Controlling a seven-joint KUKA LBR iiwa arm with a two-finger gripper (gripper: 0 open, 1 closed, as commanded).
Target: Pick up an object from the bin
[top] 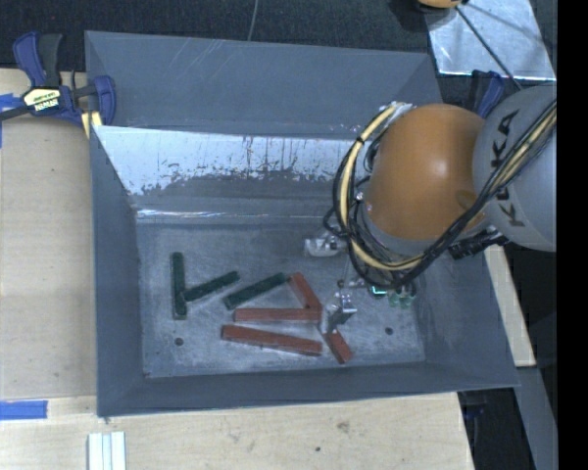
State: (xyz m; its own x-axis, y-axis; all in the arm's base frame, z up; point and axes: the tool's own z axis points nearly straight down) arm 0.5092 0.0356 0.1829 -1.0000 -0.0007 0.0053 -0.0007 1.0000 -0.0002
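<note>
The jaws hang low over the right part of the bin (118,262) floor, under the arm's orange cover (426,169). Whether they are apart or together cannot be told, and nothing can be made out between them. Their metal tip sits at the right end of a cluster of reddish-brown sticks. Just to its upper left lies the tilted brown stick (305,289), and just below it the short brown stick (339,347) slants down to the right. Whether the tip touches either one cannot be told.

Left of the jaws, the level brown stick (272,314) points toward them. Below that, the long brown stick (271,340) lies nearly level along the front of the floor.

Further left lie three dark green sticks. The slanted green stick (258,289) is nearest. Next comes the middle green stick (212,287), and then the upright green stick (179,284), whose lower part the middle one meets.

Toward the back wall, a small pale object (320,247) lies beside the black-and-yellow cables (348,194) looped round the cover.
</note>
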